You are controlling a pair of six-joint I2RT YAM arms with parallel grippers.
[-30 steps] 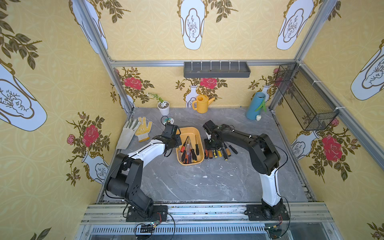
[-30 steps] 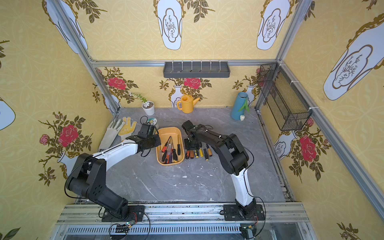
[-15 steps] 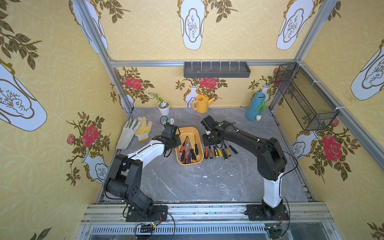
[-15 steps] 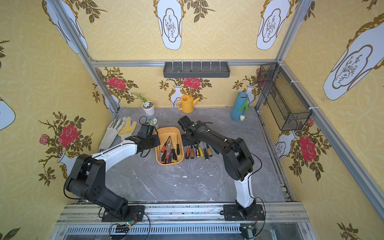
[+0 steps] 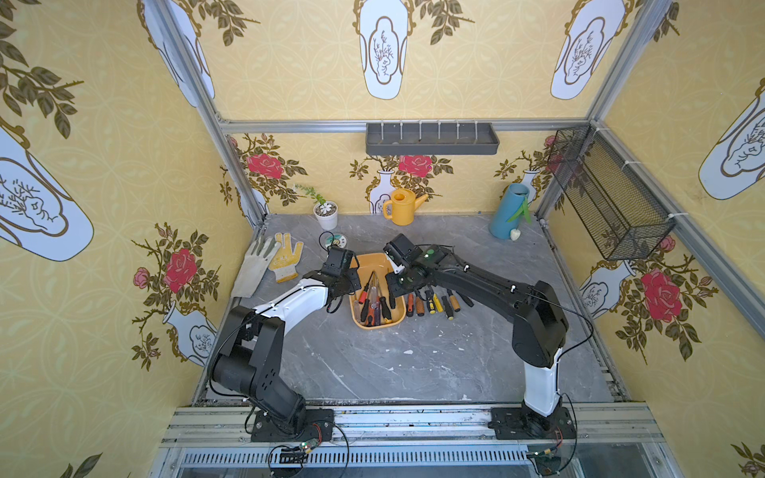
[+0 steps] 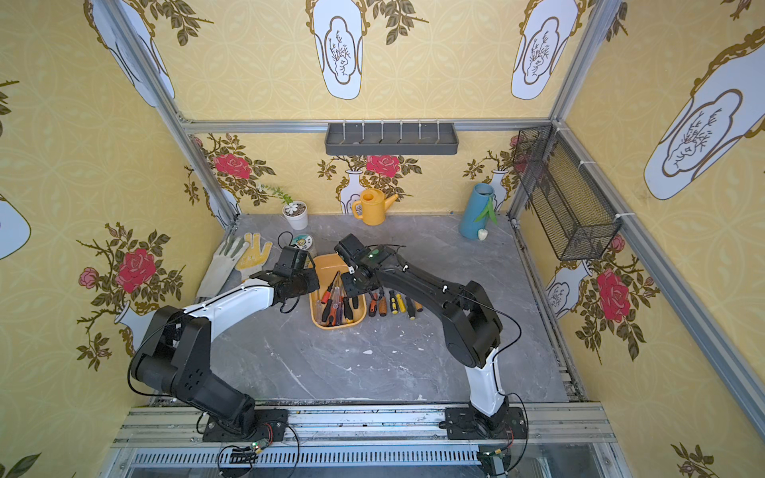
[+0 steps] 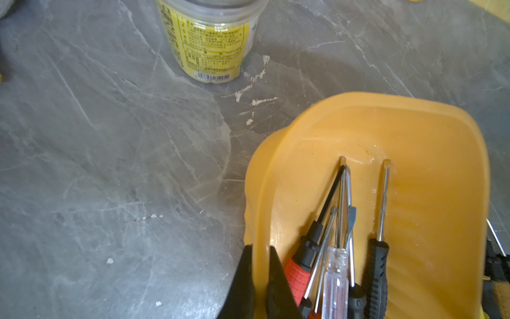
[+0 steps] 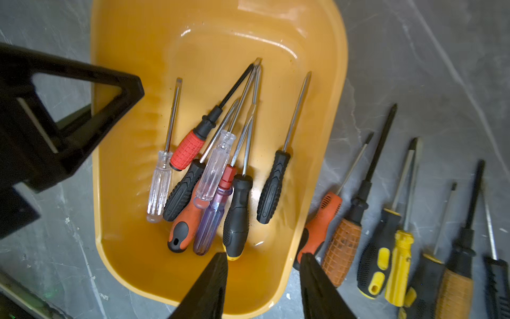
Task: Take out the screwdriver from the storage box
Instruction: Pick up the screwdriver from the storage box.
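The yellow-orange storage box (image 5: 372, 265) (image 6: 327, 265) sits mid-table and holds several screwdrivers (image 5: 374, 300) (image 8: 215, 176) with red, black, clear and purple handles. My left gripper (image 7: 260, 248) (image 5: 353, 285) is shut on the box's left rim (image 7: 262, 193), with one finger outside the wall and one inside. My right gripper (image 8: 263, 258) (image 5: 391, 291) hangs open above the box's near right corner, with nothing between its fingers. A black-and-yellow handle (image 8: 237, 218) lies just ahead of its fingertips.
A row of several screwdrivers (image 5: 434, 300) (image 8: 386, 234) lies on the table right of the box. A labelled jar (image 7: 209, 41), gloves (image 5: 273, 260), a plant pot (image 5: 327, 213), a yellow watering can (image 5: 403, 207) and a blue vase (image 5: 507, 215) stand behind. A grey tray (image 5: 430, 138) and a mesh basket (image 5: 608, 194) hang on the walls.
My right gripper has moved left from over the row of screwdrivers on the table to over the box, and its jaw width has varied. The left arm has stayed put.
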